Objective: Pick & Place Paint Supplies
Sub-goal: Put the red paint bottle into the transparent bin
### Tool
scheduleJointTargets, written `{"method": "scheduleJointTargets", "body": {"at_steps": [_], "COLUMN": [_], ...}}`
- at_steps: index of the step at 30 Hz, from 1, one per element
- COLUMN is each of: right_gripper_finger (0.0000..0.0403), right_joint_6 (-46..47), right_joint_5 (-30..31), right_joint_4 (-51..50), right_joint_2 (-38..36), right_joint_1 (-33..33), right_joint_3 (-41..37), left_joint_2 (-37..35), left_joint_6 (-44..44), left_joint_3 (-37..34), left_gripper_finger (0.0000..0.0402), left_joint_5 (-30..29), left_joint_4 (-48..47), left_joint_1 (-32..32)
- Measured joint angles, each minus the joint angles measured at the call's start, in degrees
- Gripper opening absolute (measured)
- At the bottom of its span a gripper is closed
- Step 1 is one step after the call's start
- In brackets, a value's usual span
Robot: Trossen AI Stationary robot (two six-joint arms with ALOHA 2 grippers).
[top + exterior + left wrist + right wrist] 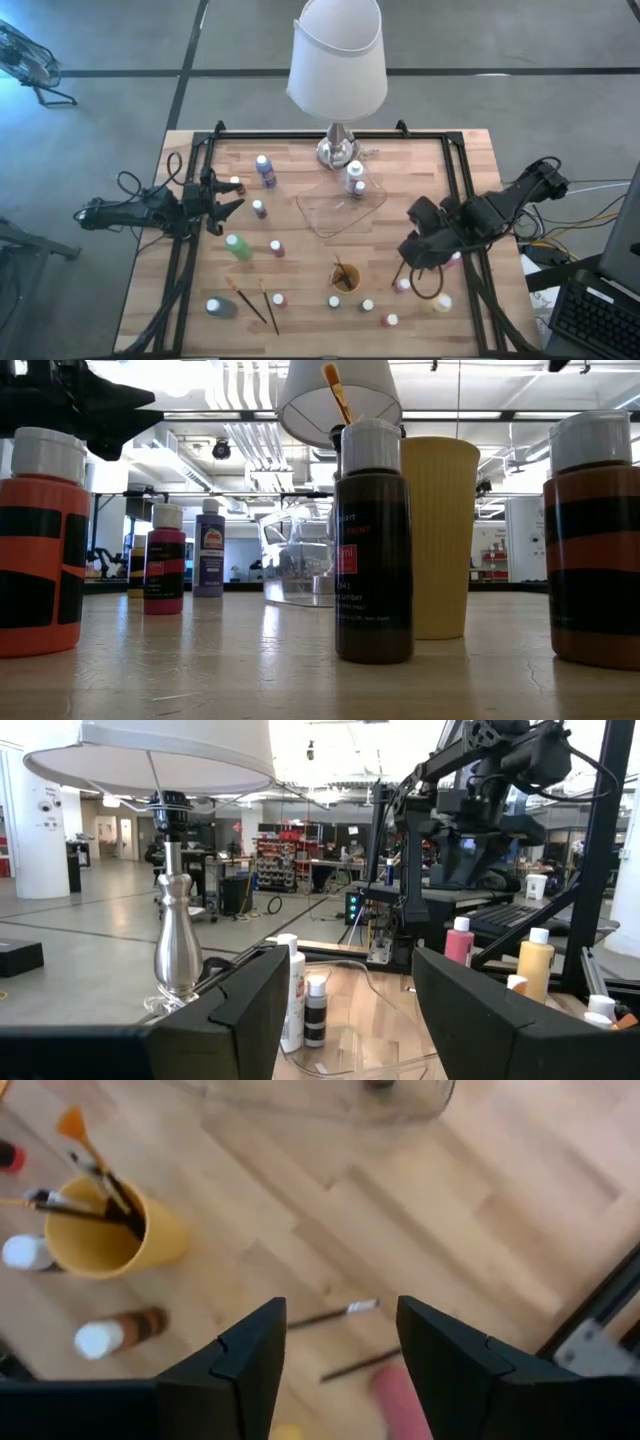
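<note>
Small white-capped paint bottles stand scattered on the wooden table: a purple one (265, 170), a green one (238, 246), a grey one (220, 307), a pink one (403, 285) and a yellow one (440, 302). Two brushes (258, 303) lie flat near the front. More brushes stand in the orange-yellow cup (346, 277). My right gripper (412, 250) hangs open above the table's right part, pointing steeply down; below it lie thin brushes (335, 1315) and a pink bottle (398, 1392). My left gripper (230, 205) waits open at the left, level, holding nothing.
A clear plastic tray (325, 215) lies mid-table with two bottles (357, 182) at its far corner. A lamp (338, 70) stands at the far edge behind it. A black frame (455, 170) borders the table. A brown bottle (373, 540) stands near the cup (440, 535).
</note>
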Motion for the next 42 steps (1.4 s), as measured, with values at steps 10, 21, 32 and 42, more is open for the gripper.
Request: {"method": "scheduleJointTargets", "body": {"at_steps": [10,21,32,42], "right_gripper_finger": [0.0150,0.0093,0.0036,0.0012], "right_joint_6": [13.05,26.70,32.98,35.88], "right_joint_5": [-6.82,-6.88,-6.85,-6.81], "right_joint_4": [0.00,0.00,0.00,0.00], "right_joint_2": [-0.04,-0.04,-0.07,-0.07], "right_joint_1": [6.46,14.57,19.08,24.02], "right_joint_3": [-0.17,-0.24,-0.22,-0.37], "left_joint_2": [0.00,0.00,0.00,0.00], "left_joint_6": [0.02,0.02,0.01,0.00], "left_joint_3": [0.00,0.00,0.00,0.00], "left_gripper_finger": [0.0218,0.0218,0.0218,0.0218], "left_joint_5": [0.00,0.00,-0.01,0.00], "left_joint_4": [0.01,0.00,0.00,0.00], "left_joint_1": [0.01,0.02,0.01,0.02]}}
